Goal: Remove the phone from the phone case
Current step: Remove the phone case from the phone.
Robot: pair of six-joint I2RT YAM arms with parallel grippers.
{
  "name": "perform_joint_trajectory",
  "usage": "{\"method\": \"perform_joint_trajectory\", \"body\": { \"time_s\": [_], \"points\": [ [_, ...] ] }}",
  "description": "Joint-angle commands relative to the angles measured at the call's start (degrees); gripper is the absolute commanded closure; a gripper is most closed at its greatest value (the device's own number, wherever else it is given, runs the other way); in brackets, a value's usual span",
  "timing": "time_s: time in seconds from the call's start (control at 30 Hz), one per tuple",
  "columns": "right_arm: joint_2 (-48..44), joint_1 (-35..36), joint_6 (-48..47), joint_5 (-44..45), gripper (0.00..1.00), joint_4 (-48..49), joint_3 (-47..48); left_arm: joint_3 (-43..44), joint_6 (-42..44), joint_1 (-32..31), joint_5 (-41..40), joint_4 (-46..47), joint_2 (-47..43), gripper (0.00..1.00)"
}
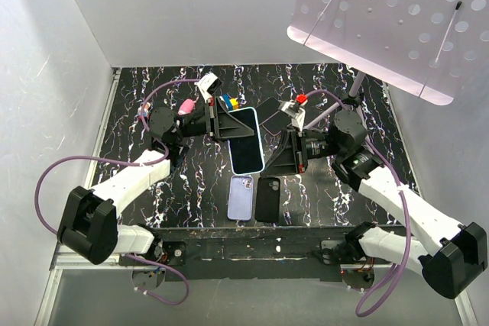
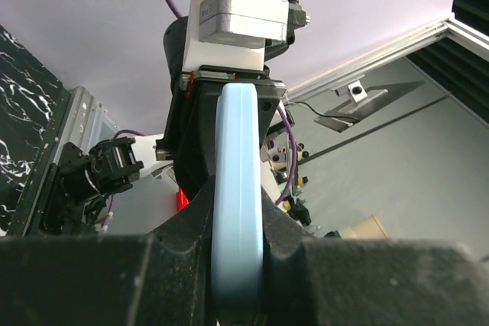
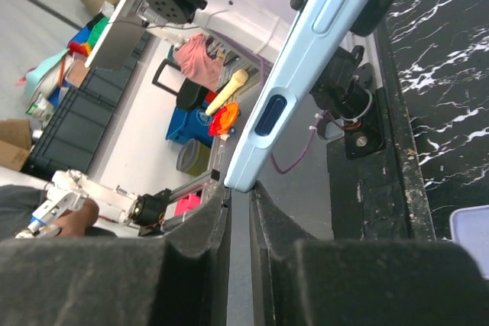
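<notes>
The phone (image 1: 246, 139), screen up in its light blue phone case (image 1: 262, 150), hangs above the black marbled table between both arms. My left gripper (image 1: 227, 124) is shut on the case's far left edge; in the left wrist view the blue rim (image 2: 238, 188) is clamped between the fingers of the left gripper (image 2: 238, 265). My right gripper (image 1: 273, 159) meets the case's near right corner. In the right wrist view the jaws of the right gripper (image 3: 240, 196) stand narrow, with the corner of the case (image 3: 306, 59) pinched at their tips.
A lavender phone case (image 1: 241, 196) and a black one (image 1: 267, 198) lie side by side on the table just below the held phone. Dark flat pieces (image 1: 271, 116) lie behind it. A white perforated board (image 1: 390, 20) overhangs the back right. White walls close in both sides.
</notes>
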Motion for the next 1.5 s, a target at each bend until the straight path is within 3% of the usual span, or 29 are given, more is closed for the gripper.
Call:
{"method": "perform_joint_trajectory", "body": {
  "time_s": [0.0, 0.17, 0.2, 0.27, 0.3, 0.5, 0.6, 0.77, 0.93, 1.37, 1.47],
  "points": [
    [1.37, 1.54, -9.14, 2.01, 0.87, -6.72, 5.81, 4.48, -2.66, -2.73, 2.51, 5.25, -1.11, 1.00],
    [2.17, 2.33, -14.44, 4.73, 0.95, -13.34, 7.66, 5.62, -3.98, -3.70, 3.92, 7.80, -1.20, 1.00],
    [2.08, 2.33, -14.53, 5.00, 0.91, -13.78, 7.57, 5.63, -3.46, -3.70, 4.10, 6.93, -1.63, 1.00],
    [1.55, 2.33, -13.31, 5.35, 0.66, -12.74, 7.14, 5.71, -0.92, -3.70, 3.84, 2.47, -2.60, 1.00],
    [1.12, 2.42, -12.43, 5.35, 0.58, -10.99, 6.79, 5.63, 1.10, -3.70, 3.14, -0.60, -3.21, 1.00],
    [-2.31, 2.60, -10.66, 5.44, 0.36, -8.77, 5.29, 4.93, 9.11, -3.61, -1.08, -11.27, -5.77, 1.00],
    [-2.93, 2.68, -12.32, 6.31, 0.36, -11.65, 5.73, 3.61, 6.49, -3.00, -2.49, -6.89, -4.89, 1.00],
    [-4.16, 2.68, -18.22, 13.44, 0.37, -24.59, 7.31, 1.59, -0.81, -1.68, -4.77, 3.14, -3.48, 1.00],
    [-5.30, 2.60, -15.33, 8.52, 0.39, -17.75, 4.50, -1.67, -1.96, 1.05, -6.54, 3.49, -4.45, 1.00],
    [-1.27, 2.60, -10.49, 6.41, 0.39, -9.74, 6.52, -0.26, 0.59, 0.87, -3.29, 0.60, -4.98, 1.00],
    [-0.38, 2.68, -9.00, 5.09, 0.46, -7.11, 6.43, -0.09, 0.68, 0.78, -2.85, 0.60, -4.80, 1.00]
  ]
}}
